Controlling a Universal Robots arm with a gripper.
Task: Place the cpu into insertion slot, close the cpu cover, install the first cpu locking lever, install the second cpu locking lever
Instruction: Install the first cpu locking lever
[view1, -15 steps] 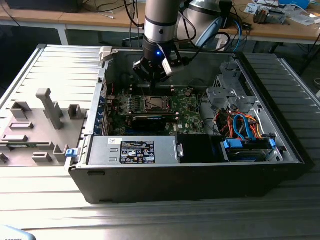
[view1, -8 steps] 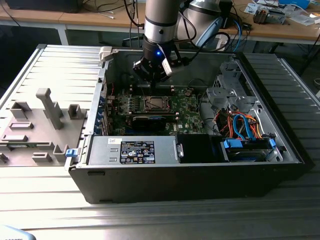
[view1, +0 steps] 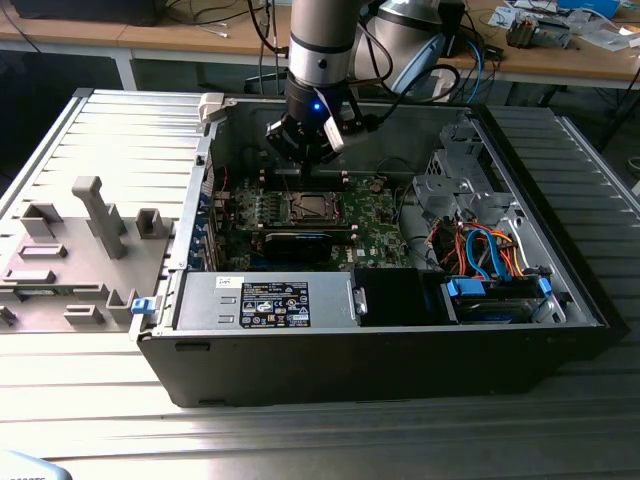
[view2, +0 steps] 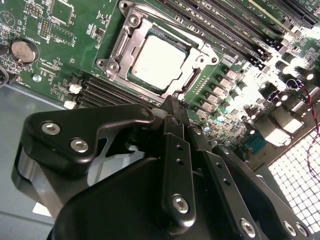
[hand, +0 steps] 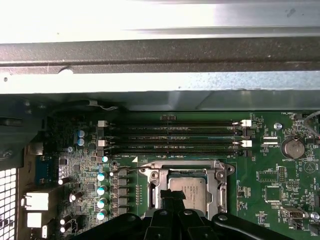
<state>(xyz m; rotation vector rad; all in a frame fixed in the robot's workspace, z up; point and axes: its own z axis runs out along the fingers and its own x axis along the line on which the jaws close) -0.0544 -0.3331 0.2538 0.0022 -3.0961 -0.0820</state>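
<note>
The cpu (view2: 157, 57) shows its silvery-tan top inside the insertion slot (hand: 151, 175) on the green motherboard (view1: 375, 215). The cpu cover (view2: 119, 46), a silver frame with a square window, lies flat around the chip. A thin lever rod runs along the frame's edge; I cannot tell whether it is latched. My gripper (view2: 172, 102) hangs just above and beside the socket, its black fingers pressed together with nothing between them. In the first wrist view the gripper (hand: 172, 195) overlaps the chip's near edge. In the exterior view the gripper (view1: 300, 155) sits over the board's rear half.
Long black memory slots (hand: 175, 135) lie beside the socket, and a coin battery (hand: 292, 147) sits farther off. The case's rear wall (hand: 160, 82) stands close. A drive cage with orange and blue cables (view1: 480, 250) fills the exterior view's right, and a power supply (view1: 265, 300) is at the front.
</note>
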